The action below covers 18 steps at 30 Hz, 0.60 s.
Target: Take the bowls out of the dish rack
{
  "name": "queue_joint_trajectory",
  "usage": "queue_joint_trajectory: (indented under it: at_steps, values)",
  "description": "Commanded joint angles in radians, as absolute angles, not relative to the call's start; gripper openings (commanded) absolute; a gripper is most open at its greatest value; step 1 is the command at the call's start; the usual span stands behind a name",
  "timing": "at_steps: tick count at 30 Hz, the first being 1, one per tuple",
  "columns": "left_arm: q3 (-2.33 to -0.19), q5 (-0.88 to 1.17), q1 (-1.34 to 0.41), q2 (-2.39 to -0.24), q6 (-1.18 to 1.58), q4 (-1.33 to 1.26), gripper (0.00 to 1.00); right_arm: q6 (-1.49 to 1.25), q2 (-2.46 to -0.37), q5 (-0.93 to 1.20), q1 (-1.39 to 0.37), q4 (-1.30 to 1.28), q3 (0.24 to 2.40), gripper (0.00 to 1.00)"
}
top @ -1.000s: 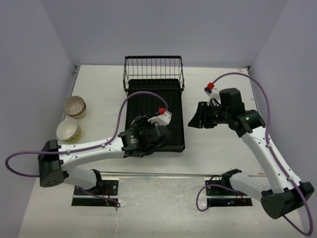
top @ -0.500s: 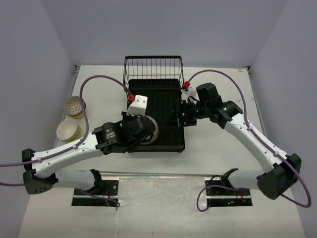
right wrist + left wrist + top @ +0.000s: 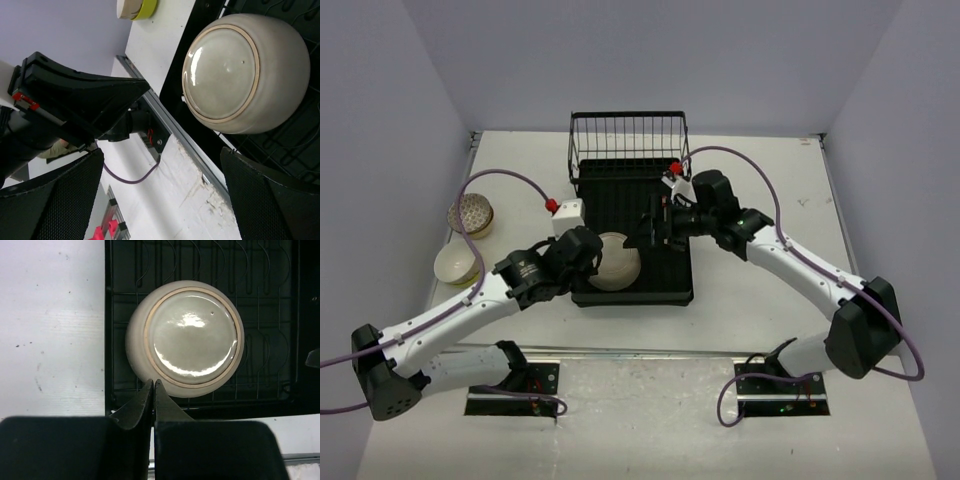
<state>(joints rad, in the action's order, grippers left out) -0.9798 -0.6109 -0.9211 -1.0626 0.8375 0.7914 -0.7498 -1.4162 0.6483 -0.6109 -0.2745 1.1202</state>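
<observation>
The larger cream bowl [image 3: 614,263] sits upside down in the near-left corner of the dish rack [image 3: 672,278]. The right arm's fingers [image 3: 55,200] are spread wide, just to its far right. The left arm's fingers [image 3: 145,400] are pressed together beside its left edge. The glazed dome looks slippery, so straddle it low near the rim, close squarely and lift straight up.

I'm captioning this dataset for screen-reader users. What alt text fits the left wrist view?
A cream bowl sits upside down, glossy base up, in a corner of the black dish rack. The shut left tool points at its near edge from the frame's bottom; white table shows at left.
</observation>
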Motion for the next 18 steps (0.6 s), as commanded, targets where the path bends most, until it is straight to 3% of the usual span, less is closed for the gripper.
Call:
queue_joint_trajectory:
  at_steps: [1, 14, 18]
  values:
    - [-0.980, -0.519, -0.867, -1.060, 0.885, 0.699, 0.00, -0.851, -1.471, 0.612, -0.607, -0.216, 1.083, 0.99]
    - [-0.980, -0.520, -0.844, -1.077, 0.899, 0.663, 0.00, -1.008, -1.186, 0.316, -0.661, -0.036, 0.775, 0.98]
    - [-0.953, -0.515, -0.841, -1.060, 0.939, 0.652, 0.00, -1.034, -1.160, 0.328, -0.663, 0.052, 0.698, 0.98]
